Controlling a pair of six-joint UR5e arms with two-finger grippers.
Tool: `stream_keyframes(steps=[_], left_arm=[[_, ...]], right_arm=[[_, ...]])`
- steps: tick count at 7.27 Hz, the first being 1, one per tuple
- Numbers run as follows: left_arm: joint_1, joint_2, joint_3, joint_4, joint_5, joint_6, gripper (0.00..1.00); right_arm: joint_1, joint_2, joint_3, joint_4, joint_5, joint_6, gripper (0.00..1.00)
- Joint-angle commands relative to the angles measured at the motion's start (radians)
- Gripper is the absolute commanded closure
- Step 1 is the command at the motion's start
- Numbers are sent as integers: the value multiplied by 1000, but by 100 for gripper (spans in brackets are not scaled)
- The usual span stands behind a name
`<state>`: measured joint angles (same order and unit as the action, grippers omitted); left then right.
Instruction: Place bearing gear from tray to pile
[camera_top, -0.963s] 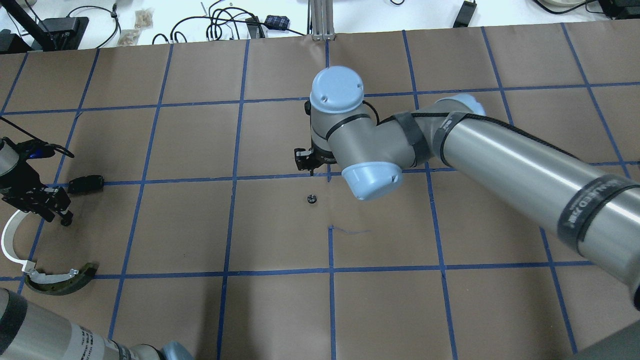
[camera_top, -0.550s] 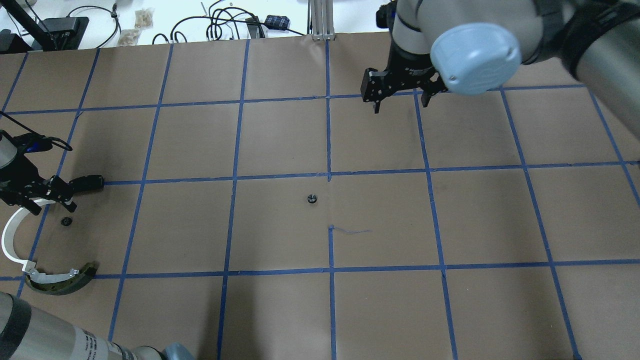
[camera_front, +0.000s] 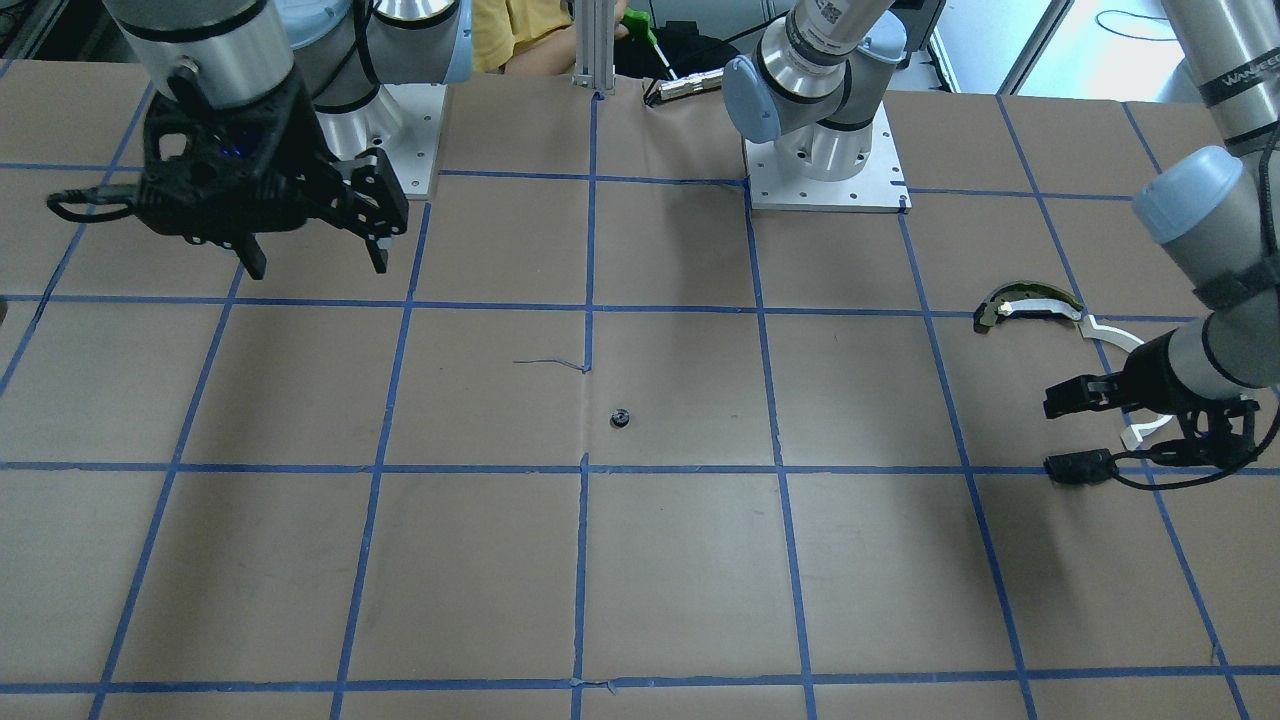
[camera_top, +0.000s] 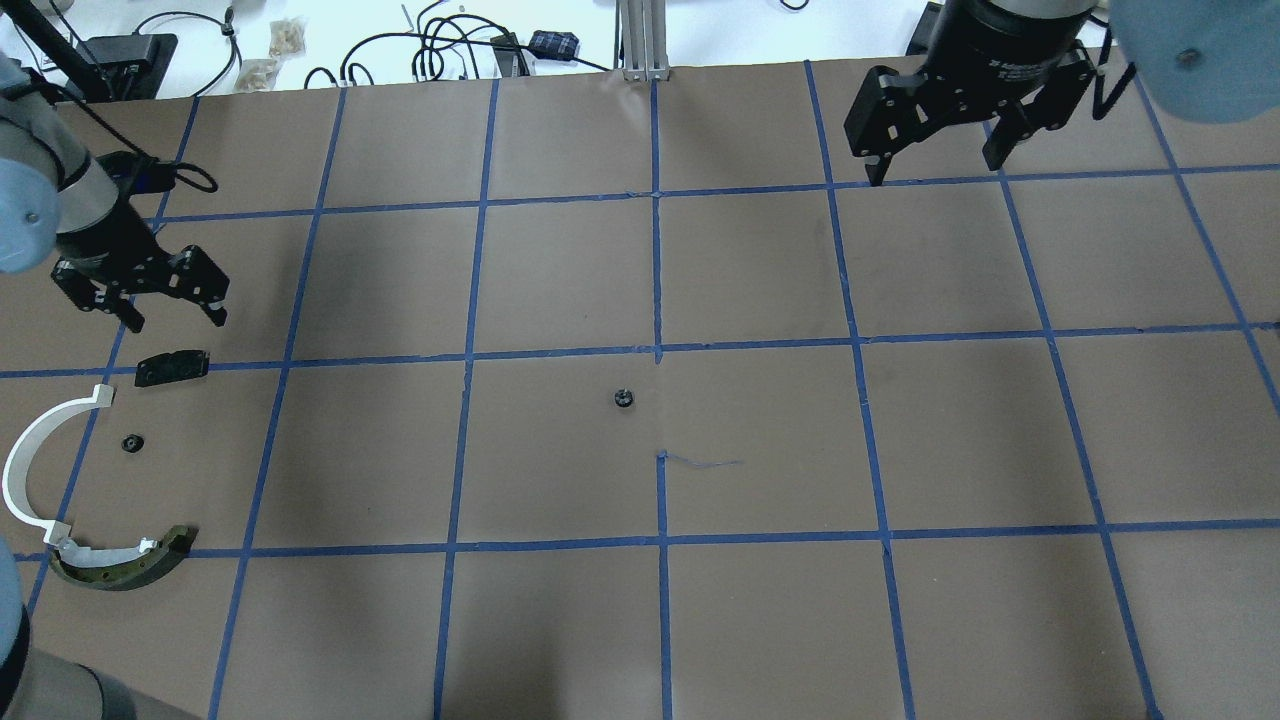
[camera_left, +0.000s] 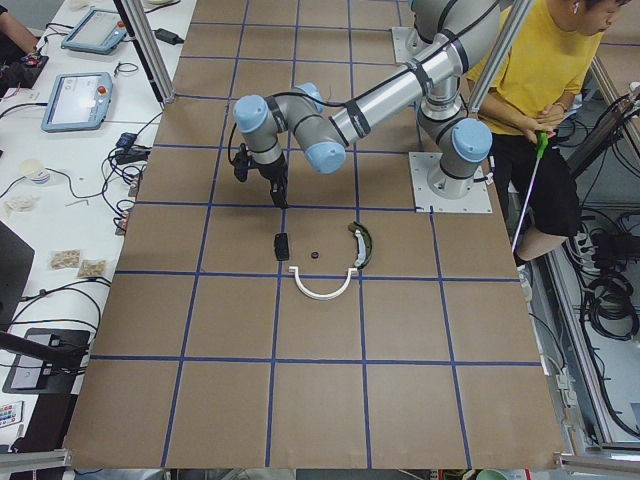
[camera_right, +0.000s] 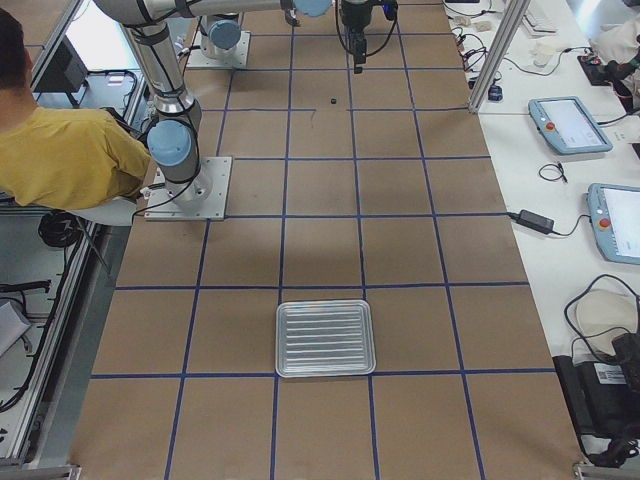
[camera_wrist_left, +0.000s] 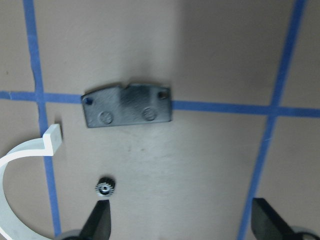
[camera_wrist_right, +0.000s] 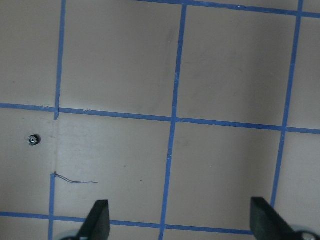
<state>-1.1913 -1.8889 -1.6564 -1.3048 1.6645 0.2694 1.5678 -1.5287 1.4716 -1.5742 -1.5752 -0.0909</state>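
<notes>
Now the left gripper (camera_top: 175, 321) has risen to the upper left, jaws spread and empty, the gear (camera_top: 130, 443) lying by the strip (camera_top: 36, 422) at left; the right gripper (camera_top: 936, 172), also spread, has pulled top right.

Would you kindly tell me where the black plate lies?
Overhead view, far left: the black plate lies on a blue tape line, beside the white strip's end.

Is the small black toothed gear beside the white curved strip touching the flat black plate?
Apart. The left wrist view shows bare brown paper between the small black toothed gear and the flat black plate.
</notes>
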Motion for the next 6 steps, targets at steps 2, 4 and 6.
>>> stream_keyframes(steps=[2,4,6], left_arm=[[-337,-8,-5,7,-69,-361,0],[-500,-47,-29,118,-112,-496,0],[-569,-106,-40,199,-135,-501,0]], right_arm=[[-43,-5,38,0,0,-9,0],[0,-8,55,-1,-87,8,0],[32,-5,55,-3,-63,36,0]])
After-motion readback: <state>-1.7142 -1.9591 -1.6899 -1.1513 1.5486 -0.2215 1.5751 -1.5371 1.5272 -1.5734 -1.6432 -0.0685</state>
